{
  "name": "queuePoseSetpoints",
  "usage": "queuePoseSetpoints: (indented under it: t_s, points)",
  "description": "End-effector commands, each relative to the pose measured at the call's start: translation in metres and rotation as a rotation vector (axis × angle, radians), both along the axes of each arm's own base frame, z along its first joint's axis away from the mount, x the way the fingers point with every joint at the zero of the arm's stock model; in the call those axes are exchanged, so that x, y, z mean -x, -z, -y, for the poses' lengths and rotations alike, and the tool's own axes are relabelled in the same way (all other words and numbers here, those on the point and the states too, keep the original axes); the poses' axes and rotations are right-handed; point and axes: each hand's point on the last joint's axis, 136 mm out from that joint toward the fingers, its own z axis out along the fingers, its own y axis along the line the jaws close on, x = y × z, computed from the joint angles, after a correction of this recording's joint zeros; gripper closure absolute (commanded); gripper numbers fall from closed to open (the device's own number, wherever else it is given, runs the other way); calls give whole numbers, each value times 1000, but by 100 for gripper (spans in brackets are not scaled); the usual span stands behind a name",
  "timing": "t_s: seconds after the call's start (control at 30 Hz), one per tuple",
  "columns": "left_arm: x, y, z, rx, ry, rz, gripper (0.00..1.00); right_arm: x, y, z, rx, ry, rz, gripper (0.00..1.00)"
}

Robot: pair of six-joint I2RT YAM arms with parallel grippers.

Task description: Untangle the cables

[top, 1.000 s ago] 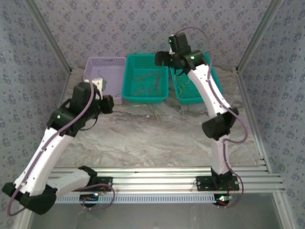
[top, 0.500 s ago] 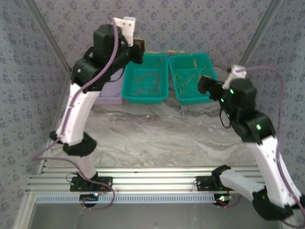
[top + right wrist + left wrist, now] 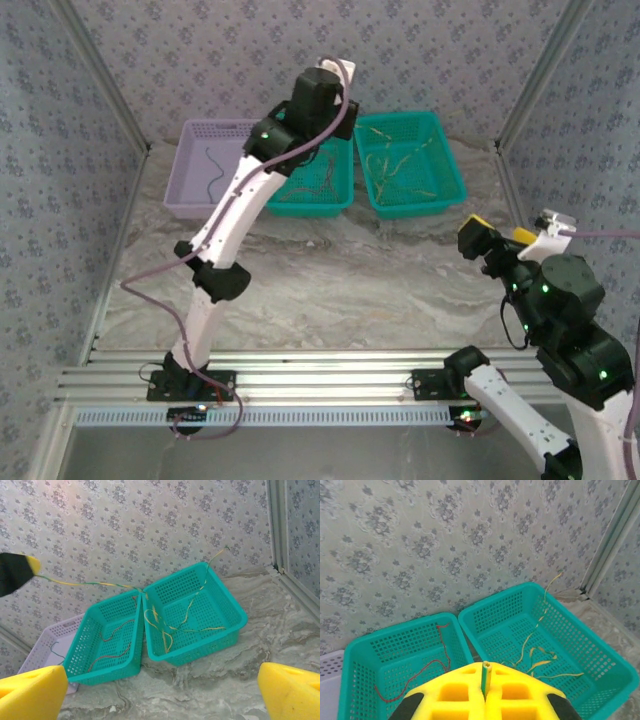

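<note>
free: table [image 3: 350, 270] front | obstacle: left arm [image 3: 235, 205] over middle basket [image 3: 320, 190] | right basket [image 3: 420, 208] clear

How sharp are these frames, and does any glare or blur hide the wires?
Top view: soft; wires in the right basket barely resolve. Left wrist view: baskets and the green wire in the left gripper sharp. Right wrist view: wall washed brighter upper left, fingers of the right gripper blurred.

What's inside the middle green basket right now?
The middle basket holds red cables on its floor. From above, the left arm covers its far side; from the left wrist, the fingers, shut on a green cable, hide its near-right corner.
</note>
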Motion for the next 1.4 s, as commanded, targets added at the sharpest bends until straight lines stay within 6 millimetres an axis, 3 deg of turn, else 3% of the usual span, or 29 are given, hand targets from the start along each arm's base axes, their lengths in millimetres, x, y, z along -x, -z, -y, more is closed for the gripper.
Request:
queuePoseSetpoints:
  t_s: [0.0, 0.23, 0.33, 0.57, 0.73, 1.03, 1.37]
  points:
    - [-9, -26, 13, 36, -16, 136, 100, 14, 15, 0, -11, -31, -34, 0]
    - [-30, 36, 65, -25, 31, 120, 100, 25, 35, -1, -32, -60, -73, 0]
    - [-37, 66, 76, -60, 34, 87, 100, 25, 51, -1, -18, -58, -107, 0]
    - [-45, 128, 99, -109, 46, 12, 100, 31, 54, 7, 8, -32, -110, 0]
    - [-44, 175, 120, -125, 71, -51, 100, 29, 66, 4, 7, -38, -139, 0]
    - [-46, 232, 137, -102, 84, -139, 100, 28, 78, 1, -10, -47, -162, 0]
    - [-33, 300, 147, -155, 111, -265, 100, 26, 92, -5, -18, -68, -192, 0]
